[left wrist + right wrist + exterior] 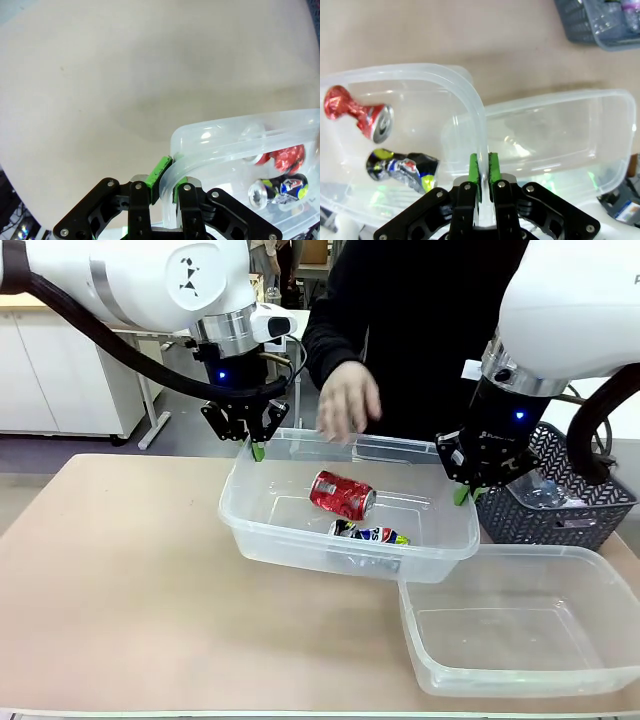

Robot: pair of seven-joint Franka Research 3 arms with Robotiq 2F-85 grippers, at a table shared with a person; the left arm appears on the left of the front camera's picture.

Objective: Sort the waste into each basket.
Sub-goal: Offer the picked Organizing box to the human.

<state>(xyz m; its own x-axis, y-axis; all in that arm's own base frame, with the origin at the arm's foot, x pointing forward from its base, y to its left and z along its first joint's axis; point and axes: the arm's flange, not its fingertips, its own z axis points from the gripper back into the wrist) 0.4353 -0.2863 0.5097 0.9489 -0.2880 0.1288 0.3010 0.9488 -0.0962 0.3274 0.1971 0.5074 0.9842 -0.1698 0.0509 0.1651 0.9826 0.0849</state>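
A clear basket [300,540] is held by its rim at both ends. My left gripper [257,448] is shut on its far left corner, with the green pads [160,170] pinching the rim [210,125]. My right gripper [465,495] is shut on the right rim [465,85]. Inside lie a dented red can [342,495] [360,112] [282,157] and a crushed dark blue-and-yellow can [370,534] [402,167] [285,185]. A second clear basket [420,640] [615,130] stands at the front right. The held one's right end overlaps its far left corner.
A person's hand [348,400] hovers over the far rim of the held basket. A dark blue lattice basket [560,510] [590,25] with clear plastic bottles stands at the right, behind the second one. Bare tabletop [120,570] spreads to the left.
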